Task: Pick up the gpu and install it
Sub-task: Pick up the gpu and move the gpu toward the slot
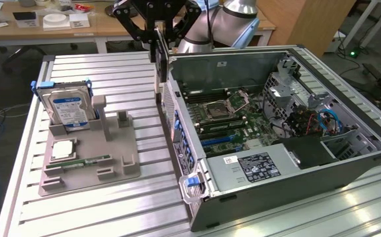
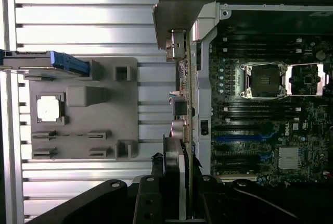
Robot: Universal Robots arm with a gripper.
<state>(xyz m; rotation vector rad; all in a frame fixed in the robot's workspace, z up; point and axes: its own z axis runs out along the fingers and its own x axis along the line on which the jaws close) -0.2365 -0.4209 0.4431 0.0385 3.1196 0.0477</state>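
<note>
My gripper (image 1: 158, 35) is shut on the gpu (image 1: 159, 66), a thin card that hangs upright and edge-on below the fingers. The card is in the air beside the open computer case (image 1: 348, 163), just over the case's wall on the exterior view's left. In the wrist view the gpu (image 2: 181, 104) runs along that wall, its grey metal bracket (image 2: 182, 5) at the far end and my gripper (image 2: 178, 185) clamped on the near end. Inside the case lies the motherboard (image 2: 270, 130) with a blue slot (image 2: 237, 138).
A grey holder tray (image 1: 107, 148) on the slatted metal table (image 1: 78, 212) carries an upright blue-labelled hard drive (image 1: 68, 108), a CPU (image 1: 63, 149) and a green RAM stick (image 1: 85, 162). A power supply (image 1: 253, 168) fills the case's near corner. Desks stand behind.
</note>
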